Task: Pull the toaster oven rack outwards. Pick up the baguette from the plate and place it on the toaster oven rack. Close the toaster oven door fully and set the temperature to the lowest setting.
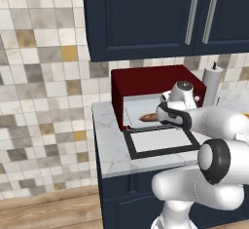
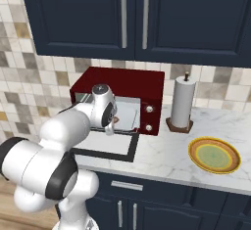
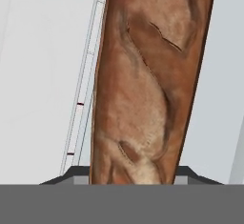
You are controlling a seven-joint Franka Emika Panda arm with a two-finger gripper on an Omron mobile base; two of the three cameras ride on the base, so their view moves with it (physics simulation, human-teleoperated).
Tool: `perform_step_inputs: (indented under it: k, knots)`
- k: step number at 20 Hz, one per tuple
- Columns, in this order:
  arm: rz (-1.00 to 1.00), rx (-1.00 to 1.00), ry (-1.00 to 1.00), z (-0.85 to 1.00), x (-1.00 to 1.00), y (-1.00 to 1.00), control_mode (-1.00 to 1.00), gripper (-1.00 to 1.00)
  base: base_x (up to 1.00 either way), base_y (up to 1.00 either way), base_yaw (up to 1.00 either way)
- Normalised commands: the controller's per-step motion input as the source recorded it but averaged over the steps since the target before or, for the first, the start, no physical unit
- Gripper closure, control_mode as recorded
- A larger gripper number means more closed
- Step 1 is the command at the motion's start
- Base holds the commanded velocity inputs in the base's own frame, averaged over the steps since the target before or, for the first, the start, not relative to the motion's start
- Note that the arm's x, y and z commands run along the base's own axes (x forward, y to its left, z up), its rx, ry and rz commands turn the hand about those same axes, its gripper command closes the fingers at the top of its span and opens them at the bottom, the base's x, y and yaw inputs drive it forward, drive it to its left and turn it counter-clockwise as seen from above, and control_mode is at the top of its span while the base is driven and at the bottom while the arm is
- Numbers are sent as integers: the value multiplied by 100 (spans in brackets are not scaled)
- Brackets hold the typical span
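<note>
The golden-brown baguette (image 3: pixel 147 89) runs lengthwise between my gripper (image 3: pixel 131 175), whose two dark tips flank its near end; the jaws are shut on it. In the left base view the baguette (image 1: pixel 148 117) pokes out left of the hand, low over the pale grey toaster oven rack (image 1: pixel 132 112) at the mouth of the dark red toaster oven (image 1: pixel 146 79). Whether it rests on the rack I cannot tell. The black-framed toaster oven door (image 1: pixel 160 143) lies open and flat in front. The yellow-orange plate (image 2: pixel 214 155) sits empty on the counter to the right.
Two white knobs (image 2: pixel 148 109) sit on the oven's red side panel. A paper towel roll (image 2: pixel 182 104) stands between oven and plate. Dark blue cabinets (image 2: pixel 132 13) hang overhead. The marble counter's front edge (image 1: pixel 146 167) lies just beyond the open door.
</note>
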Motion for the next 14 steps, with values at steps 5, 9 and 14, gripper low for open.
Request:
perform_step_inputs:
  k: [5, 9, 14]
  knots:
    - [0, 0, 0, -11, 0, -1, -100, -100, 0, 0, 0]
    - [0, 2, -16, 9, -3, -6, -100, -100, 0, 0, 0]
    - [0, 3, -10, 30, -10, -11, -100, -100, 0, 0, 0]
